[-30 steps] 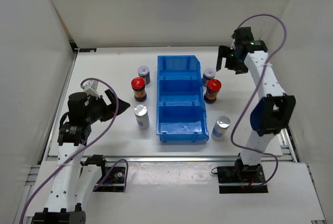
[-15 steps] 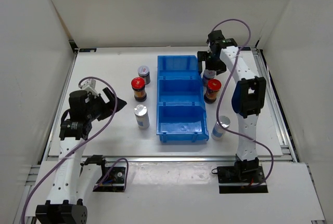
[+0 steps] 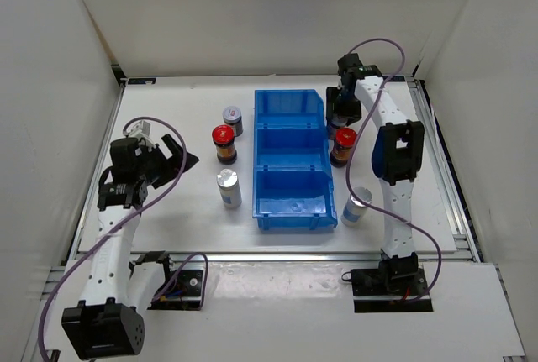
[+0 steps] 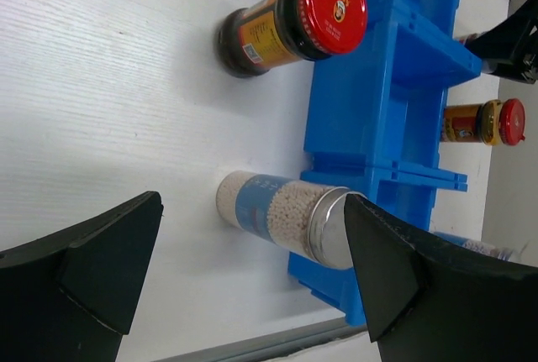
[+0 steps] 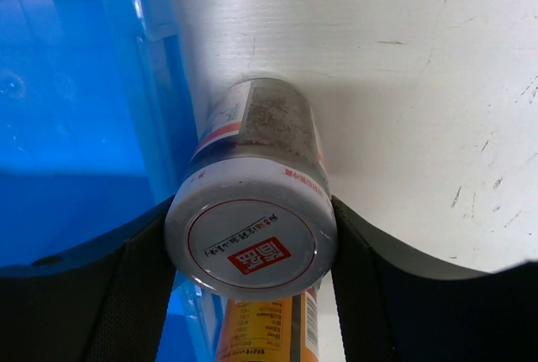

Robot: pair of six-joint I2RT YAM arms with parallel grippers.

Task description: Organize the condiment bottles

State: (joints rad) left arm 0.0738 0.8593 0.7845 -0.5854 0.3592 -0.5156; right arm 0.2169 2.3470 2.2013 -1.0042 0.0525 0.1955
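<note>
Right wrist view: right pincer point(image 5: 250, 253) clamping cap of grey-white-capped bottle point(image 5: 261, 127), fingers pressing on both sides. Bottle base resting on tabletop point(image 5: 403, 85), just beside blue bin point(image 5: 76, 110) wall at pincer's left.

Left pincer point(image 4: 252, 236) hovering, fingers wide apart, holding nothing. Silver bottle point(image 4: 277, 215) standing directly ahead of it, red-capped bottle point(image 4: 294, 18) farther ahead.

Progress, judging: first pick just beginning. All six bottles sitting outside bin, none sorted, whole job remaining.
</note>
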